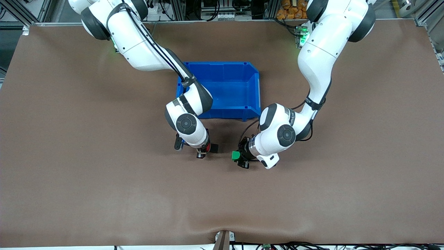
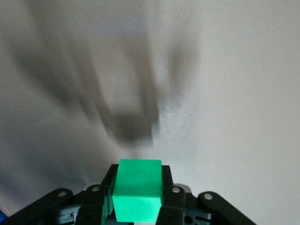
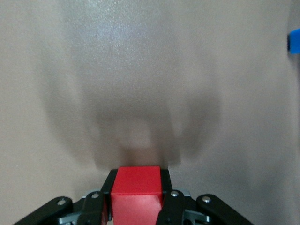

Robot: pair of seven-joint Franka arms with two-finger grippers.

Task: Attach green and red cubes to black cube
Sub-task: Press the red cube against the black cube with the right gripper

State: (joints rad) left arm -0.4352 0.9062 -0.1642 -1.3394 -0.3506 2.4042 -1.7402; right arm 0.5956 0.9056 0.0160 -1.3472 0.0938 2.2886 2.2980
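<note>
Right gripper (image 1: 204, 150) is clamped on the red cube (image 1: 206, 148), over bare table nearer the front camera than the blue bin (image 1: 250, 91). Beside it sits the black cube (image 1: 214, 148). Left gripper (image 1: 238, 158) has its 2 fingers clamped on the green cube (image 1: 236, 155).

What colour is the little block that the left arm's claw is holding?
Bright green. The green cube shows best in the left wrist view, clamped in the left gripper.
</note>
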